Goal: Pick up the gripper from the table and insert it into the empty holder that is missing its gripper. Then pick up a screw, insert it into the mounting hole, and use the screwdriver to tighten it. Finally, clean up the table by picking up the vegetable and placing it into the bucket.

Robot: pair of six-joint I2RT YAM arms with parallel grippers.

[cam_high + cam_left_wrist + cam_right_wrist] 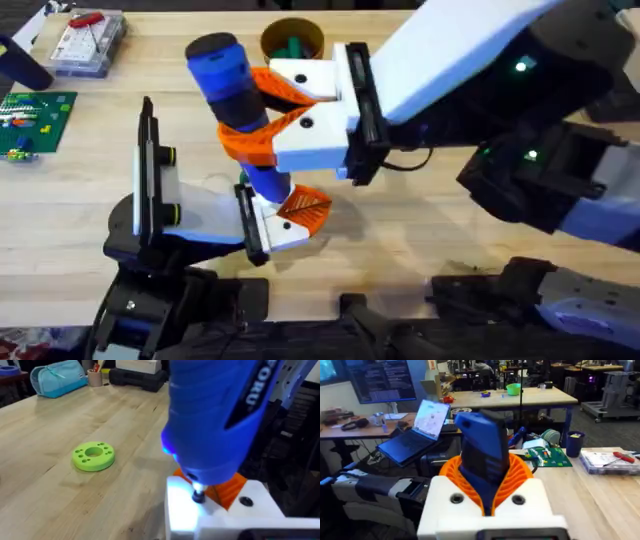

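My right gripper (246, 110) reaches across the middle and is shut on the screwdriver (232, 85), a thick blue tool with a black cap, held upright between the orange ribbed pads (517, 472). The screwdriver's tip (198, 494) glows and presses down onto a white finger piece (190, 510) with an orange pad at the end of my left arm, where the left gripper (288, 212) sits. The tip hides any screw. The brown-orange bucket (292, 38) stands at the back of the table with a green vegetable (293, 47) inside it.
A flat green disc with holes (93, 456) lies on the wood. At the far left are a clear box with a red tool (88, 40) and a green circuit board (36, 115). A blue pouch (57, 377) rests farther back.
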